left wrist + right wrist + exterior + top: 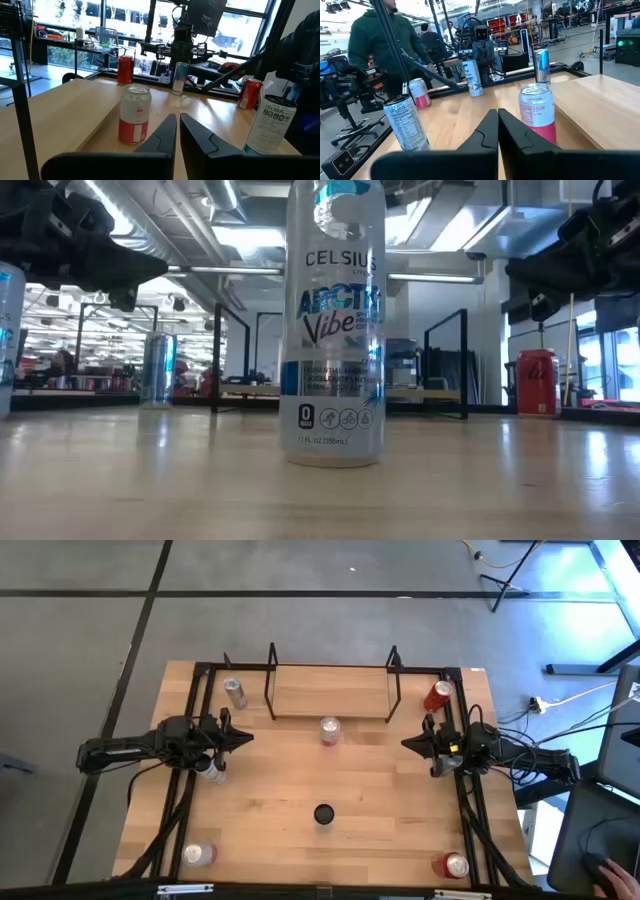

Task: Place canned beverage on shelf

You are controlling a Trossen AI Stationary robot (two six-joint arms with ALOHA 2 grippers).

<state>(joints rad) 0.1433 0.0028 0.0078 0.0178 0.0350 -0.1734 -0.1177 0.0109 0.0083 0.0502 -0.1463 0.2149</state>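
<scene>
We see a pink can [329,730] standing up tall on the tabletop [330,780], just in front of the shelf [331,692], near the middle of the far edge. It sits between our two arms. Our left fingers [247,737] and right fingers [407,743] both point at it, pressed together and holding nothing. The left fingers may be a little closer, but that's hard to tell.

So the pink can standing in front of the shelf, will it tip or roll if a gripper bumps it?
The pink can stands upright and is tall for its base, so a high bump would probably tip it. Once down, its round body would likely roll. Its smooth metal skin looks slippery; the shelf is close behind.
</scene>
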